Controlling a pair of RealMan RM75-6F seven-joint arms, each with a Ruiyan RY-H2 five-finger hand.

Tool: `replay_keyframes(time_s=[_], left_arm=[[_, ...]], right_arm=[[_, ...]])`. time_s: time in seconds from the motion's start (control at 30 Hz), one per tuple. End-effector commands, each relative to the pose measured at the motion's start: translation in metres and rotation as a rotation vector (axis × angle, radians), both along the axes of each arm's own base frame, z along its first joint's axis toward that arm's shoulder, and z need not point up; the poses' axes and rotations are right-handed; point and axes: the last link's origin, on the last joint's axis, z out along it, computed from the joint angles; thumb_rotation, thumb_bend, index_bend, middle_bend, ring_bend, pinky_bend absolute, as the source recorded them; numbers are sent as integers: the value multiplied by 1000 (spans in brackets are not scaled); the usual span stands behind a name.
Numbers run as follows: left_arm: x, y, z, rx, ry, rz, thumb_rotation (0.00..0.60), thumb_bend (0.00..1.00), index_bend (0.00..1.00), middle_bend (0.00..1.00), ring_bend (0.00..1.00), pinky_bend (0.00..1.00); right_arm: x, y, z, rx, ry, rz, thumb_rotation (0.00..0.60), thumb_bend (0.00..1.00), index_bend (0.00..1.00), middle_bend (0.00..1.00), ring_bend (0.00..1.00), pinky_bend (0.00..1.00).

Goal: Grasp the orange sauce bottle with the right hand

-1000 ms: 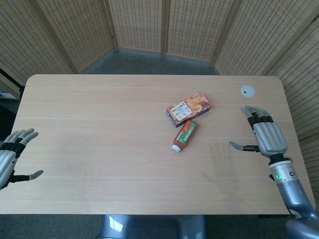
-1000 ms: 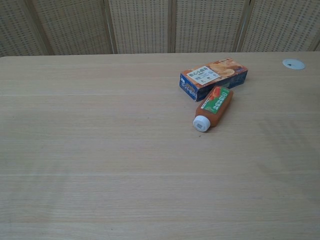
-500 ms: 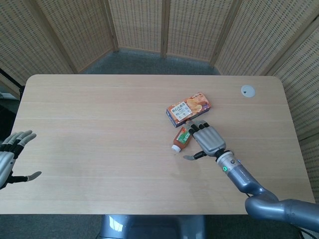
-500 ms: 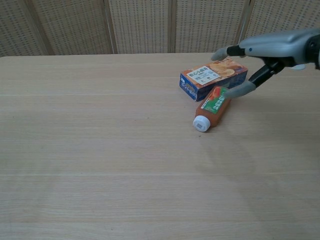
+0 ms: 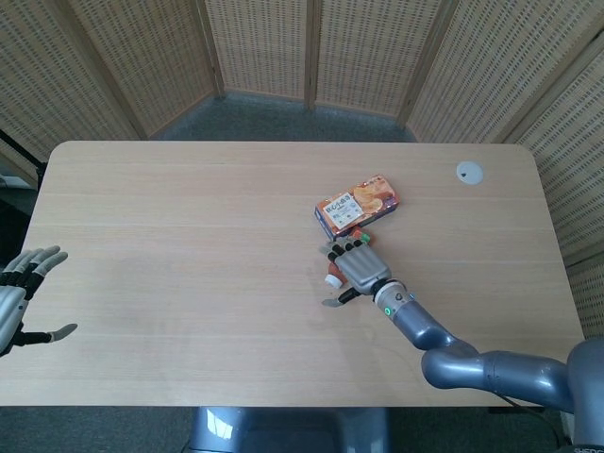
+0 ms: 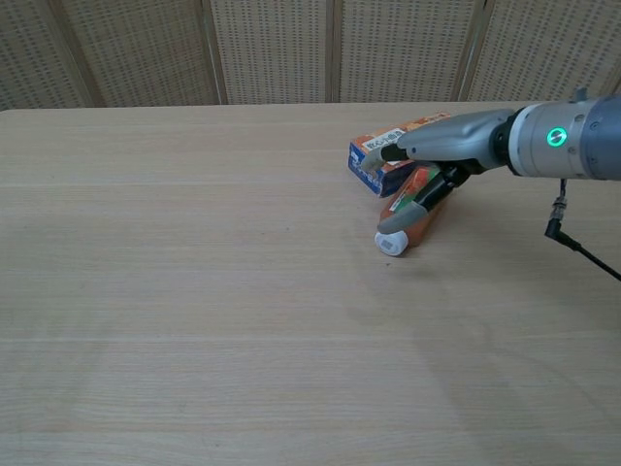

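Note:
The orange sauce bottle (image 6: pixel 419 208) lies on its side on the table, white cap (image 6: pixel 391 243) toward me, just in front of a snack box. My right hand (image 6: pixel 437 150) hovers flat over the bottle, fingers extended toward the box, thumb (image 6: pixel 398 218) alongside the bottle near the cap. It does not hold anything. In the head view the right hand (image 5: pixel 357 267) covers most of the bottle; only the cap end (image 5: pixel 332 278) and a bit of the far end show. My left hand (image 5: pixel 24 294) is at the table's left edge, fingers apart, empty.
An orange and blue snack box (image 5: pixel 357 205) lies directly behind the bottle, touching or nearly touching it. A small white disc (image 5: pixel 469 172) sits near the far right corner. Woven screens stand behind the table (image 5: pixel 170 245).
My right hand has swept from the table's right side to the left and now lies over the bottle, thumb by the cap. Bottle and box have not moved. The left hand stayed put.

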Motion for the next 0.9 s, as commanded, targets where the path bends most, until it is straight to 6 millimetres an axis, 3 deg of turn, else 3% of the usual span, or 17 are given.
replay_keyframes(time_s=[0.03, 0.5, 0.7, 0.9], left_arm=[[-1, 0, 0, 2, -1, 0, 600, 0, 105, 0, 0, 0], [-3, -3, 5, 13, 2, 8, 600, 0, 105, 0, 0, 0], [-1, -4, 6, 12, -10, 0, 600, 0, 104, 0, 0, 0], [0, -4, 5, 10, -11, -3, 600, 0, 104, 0, 0, 0]], right_arm=[[1, -4, -10, 17, 19, -4, 243, 136, 0, 0, 0, 0], [-1, -28, -34, 64, 210, 86, 238, 148, 0, 0, 0, 0], [-10, -38, -30, 61, 249, 54, 233, 153, 0, 0, 0, 0], [-26, -42, -22, 58, 311, 24, 186, 160, 0, 0, 0, 0]])
